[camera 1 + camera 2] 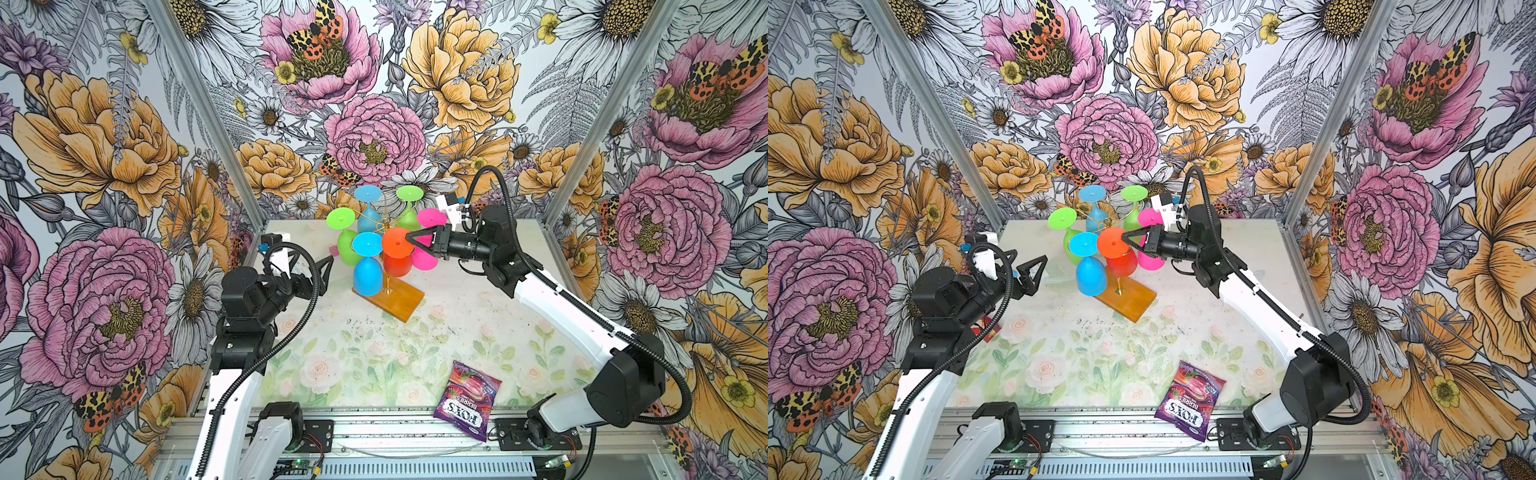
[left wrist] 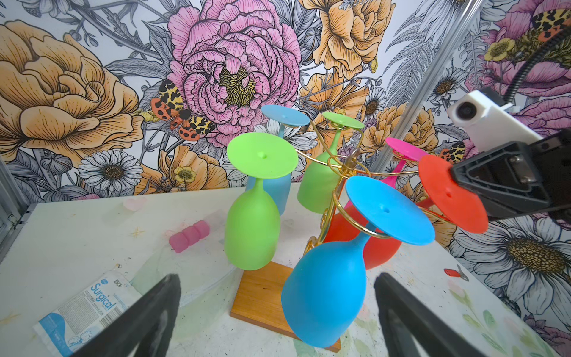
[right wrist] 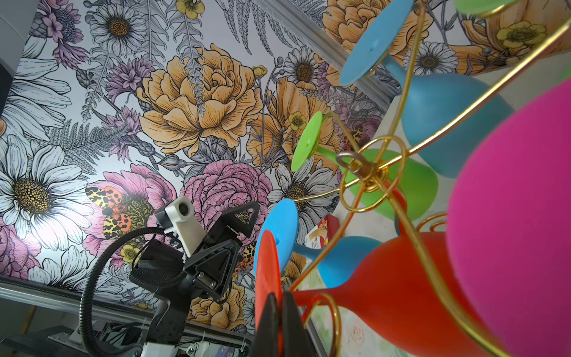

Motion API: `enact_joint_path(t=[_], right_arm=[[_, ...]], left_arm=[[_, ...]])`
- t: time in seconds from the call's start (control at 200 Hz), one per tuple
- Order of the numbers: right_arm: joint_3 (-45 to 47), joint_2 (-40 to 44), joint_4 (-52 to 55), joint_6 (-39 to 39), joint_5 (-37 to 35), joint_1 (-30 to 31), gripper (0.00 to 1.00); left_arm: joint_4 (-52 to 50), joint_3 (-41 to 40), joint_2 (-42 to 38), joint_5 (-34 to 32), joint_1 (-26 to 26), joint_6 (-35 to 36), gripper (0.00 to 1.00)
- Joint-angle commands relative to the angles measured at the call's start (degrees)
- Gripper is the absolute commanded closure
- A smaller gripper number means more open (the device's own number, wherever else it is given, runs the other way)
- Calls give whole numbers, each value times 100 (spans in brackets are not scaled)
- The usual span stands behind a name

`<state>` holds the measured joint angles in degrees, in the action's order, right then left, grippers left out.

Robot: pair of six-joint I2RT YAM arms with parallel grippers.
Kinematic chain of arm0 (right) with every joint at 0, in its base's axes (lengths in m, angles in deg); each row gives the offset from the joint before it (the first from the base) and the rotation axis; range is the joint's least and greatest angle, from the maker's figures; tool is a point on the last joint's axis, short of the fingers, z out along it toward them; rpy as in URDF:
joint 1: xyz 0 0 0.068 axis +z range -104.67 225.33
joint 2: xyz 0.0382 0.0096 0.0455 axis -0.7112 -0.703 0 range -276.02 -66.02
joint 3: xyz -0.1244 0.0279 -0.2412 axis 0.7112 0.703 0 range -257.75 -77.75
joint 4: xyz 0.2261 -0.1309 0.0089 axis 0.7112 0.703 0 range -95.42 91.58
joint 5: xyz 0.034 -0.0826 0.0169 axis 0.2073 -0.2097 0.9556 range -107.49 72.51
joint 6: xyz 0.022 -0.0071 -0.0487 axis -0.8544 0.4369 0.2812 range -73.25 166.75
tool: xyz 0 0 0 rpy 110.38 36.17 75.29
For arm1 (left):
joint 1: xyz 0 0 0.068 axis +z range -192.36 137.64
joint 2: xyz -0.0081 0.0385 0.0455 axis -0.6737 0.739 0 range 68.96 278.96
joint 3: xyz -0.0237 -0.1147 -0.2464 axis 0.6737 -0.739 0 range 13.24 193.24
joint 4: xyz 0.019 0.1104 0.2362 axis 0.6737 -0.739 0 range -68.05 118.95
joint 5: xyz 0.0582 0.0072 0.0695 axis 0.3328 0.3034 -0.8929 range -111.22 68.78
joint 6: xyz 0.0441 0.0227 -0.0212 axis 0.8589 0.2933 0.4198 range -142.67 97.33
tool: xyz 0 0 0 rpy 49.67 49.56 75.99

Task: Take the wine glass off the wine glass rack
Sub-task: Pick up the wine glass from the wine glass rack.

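Right gripper: jaws closed, pinching edge of red wine glass foot disc. Glass hangs bowl-down on wine glass rack, stem in gold scroll arm. Left gripper: jaws spread wide, empty, near rack, just short of blue glass. Five other glasses hang on rack. Candy bag well apart from rack.

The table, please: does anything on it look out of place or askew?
Yes. The candy bag hangs over the table's front edge onto the metal frame, and the rack stands skewed to the table edges. Nothing looks spilled or broken.
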<state>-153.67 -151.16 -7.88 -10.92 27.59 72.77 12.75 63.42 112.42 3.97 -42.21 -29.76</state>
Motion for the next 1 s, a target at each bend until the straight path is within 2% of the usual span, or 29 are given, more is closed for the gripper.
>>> enact_joint_path(t=[0.0, 0.31, 0.991], right_arm=[[-221, -64, -285, -37, -176, -77, 100], [-33, 126, -548, -257, -155, -346, 100], [912, 630, -1659, -1030, 157, -550, 100]], left_arm=[[135, -69, -67, 178, 42, 55, 1], [-61, 6, -84, 370, 39, 151, 1], [-442, 588, 34, 1506, -69, -78, 1]])
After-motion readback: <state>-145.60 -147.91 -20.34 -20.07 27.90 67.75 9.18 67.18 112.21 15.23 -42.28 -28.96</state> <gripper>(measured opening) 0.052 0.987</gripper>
